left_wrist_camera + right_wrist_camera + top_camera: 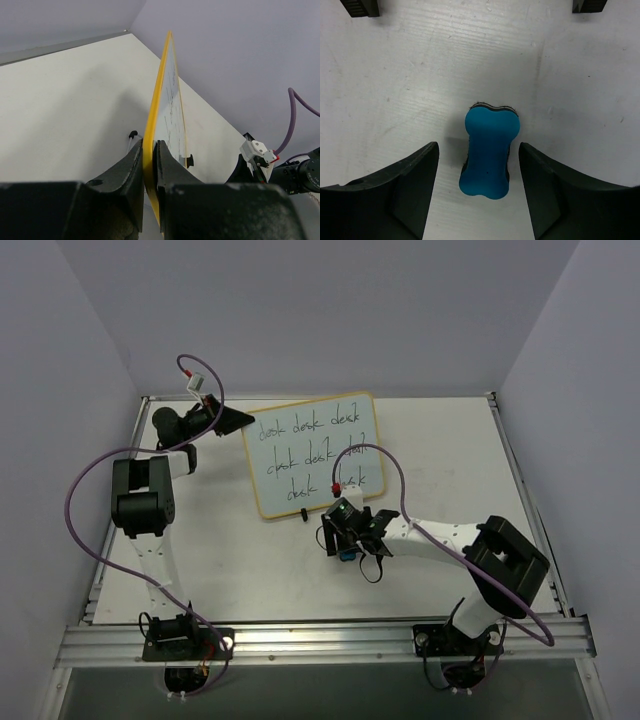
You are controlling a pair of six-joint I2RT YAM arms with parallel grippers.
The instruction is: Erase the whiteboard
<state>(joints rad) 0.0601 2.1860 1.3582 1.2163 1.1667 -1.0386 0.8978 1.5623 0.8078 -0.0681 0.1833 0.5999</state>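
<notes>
Whiteboard (314, 453) stands at centre frame with all handwriting intact; erasing has not begun. Left gripper (150, 165) is clamped on its yellow edge. Right gripper (479, 147) is spread apart either side of the eraser (489, 150), which lies ungrasped on the bench (395, 75).

The whiteboard (315, 455) sits on the worktop (450, 440), nearer the far edge than the near one and a little left of the middle; the left gripper (243, 420) is at the board's left edge, toward the far-left corner, one finger pressed on each face; the eraser (487, 155) lies flat on the worktop just before the board's near edge; the right gripper (478, 150) hangs over it, a finger on either side, neither touching.
</notes>
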